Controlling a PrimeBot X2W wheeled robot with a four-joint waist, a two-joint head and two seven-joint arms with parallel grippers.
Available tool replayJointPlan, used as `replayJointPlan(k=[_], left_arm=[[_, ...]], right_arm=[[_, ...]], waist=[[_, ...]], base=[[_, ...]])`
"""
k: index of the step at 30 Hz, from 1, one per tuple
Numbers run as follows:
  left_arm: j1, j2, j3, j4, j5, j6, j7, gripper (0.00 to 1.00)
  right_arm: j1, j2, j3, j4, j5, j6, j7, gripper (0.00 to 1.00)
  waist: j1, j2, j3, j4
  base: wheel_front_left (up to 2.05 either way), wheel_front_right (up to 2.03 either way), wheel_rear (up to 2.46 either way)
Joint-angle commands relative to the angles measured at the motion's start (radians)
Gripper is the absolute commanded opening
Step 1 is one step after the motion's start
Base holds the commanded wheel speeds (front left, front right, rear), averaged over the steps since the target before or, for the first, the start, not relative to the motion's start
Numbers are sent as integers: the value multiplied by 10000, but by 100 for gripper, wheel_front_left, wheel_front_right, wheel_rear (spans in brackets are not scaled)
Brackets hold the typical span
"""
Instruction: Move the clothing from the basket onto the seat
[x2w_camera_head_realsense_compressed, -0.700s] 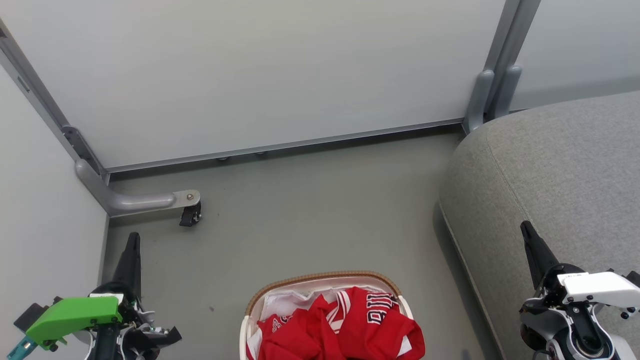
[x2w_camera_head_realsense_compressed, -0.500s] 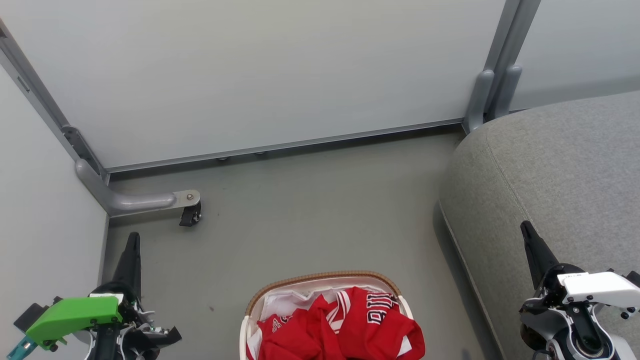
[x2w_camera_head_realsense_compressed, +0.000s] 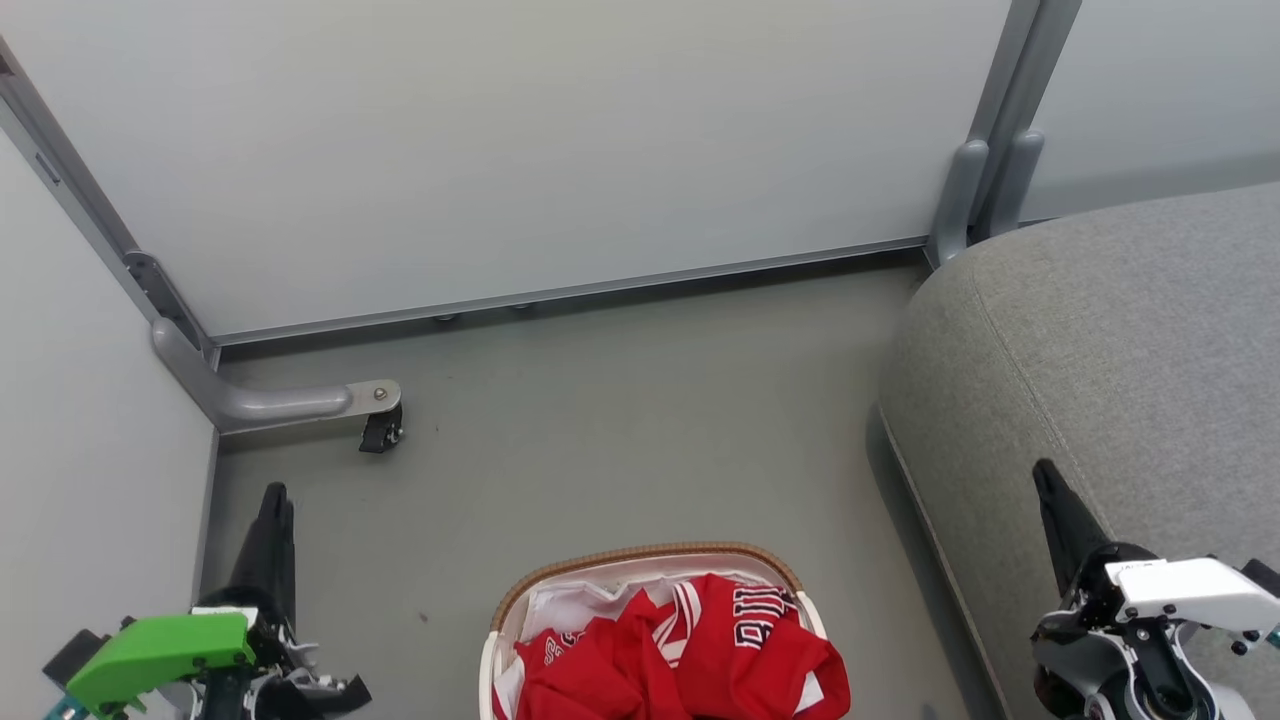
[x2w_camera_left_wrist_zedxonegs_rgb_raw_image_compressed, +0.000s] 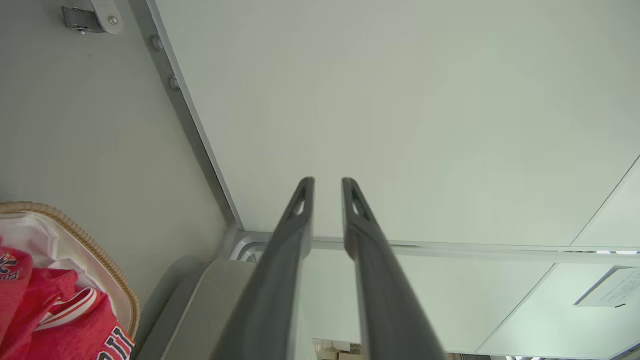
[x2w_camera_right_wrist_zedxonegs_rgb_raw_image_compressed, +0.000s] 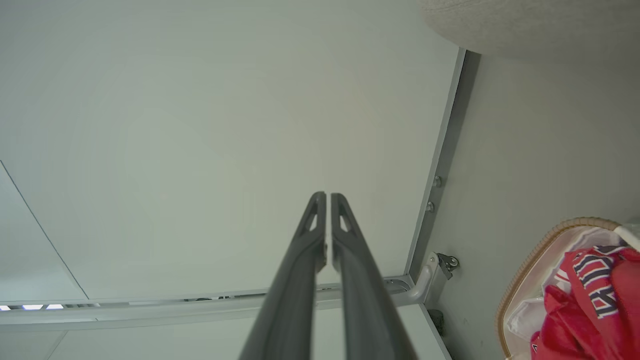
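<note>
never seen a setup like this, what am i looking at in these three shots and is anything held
It is a wheeled robot with two arms, each ending in a two-fingered gripper. The wide picture comes from its head, looking down: left gripper lower left, right gripper lower right. The other two come from wrist cameras looking along each gripper. On the floor stands a basket holding red clothing; a grey seat is to its right. Nothing is held: the left gripper is slightly open, the right shut.

Soft even light, sharp frames
</note>
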Motion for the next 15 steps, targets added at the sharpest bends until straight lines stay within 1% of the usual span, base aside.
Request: replayJointPlan(k=[1, 8, 11, 15], left_arm=[[38, -13, -2, 56, 3, 2, -6, 100], [-2, 53, -149, 139, 388, -1, -338, 100], [-40, 103, -188, 154, 862, -3, -490, 100], [-82, 147, -289, 152, 1651, -4, -676, 100]], right_arm=[[27, 18, 7, 43, -4, 0, -3, 100], [-49, -139, 256, -26, -363, 0, -315, 100], [-144, -325, 481, -3, -821, 1, -487, 100], [-276, -419, 602, -14, -1577, 1, -674, 100]], waist=[[0, -1, 1, 0], [0, -1, 18, -1], [0, -1, 28, -4], [0, -1, 48, -9]], base=[[0, 0, 0], [0, 0, 0], [0, 0, 0], [0, 0, 0]])
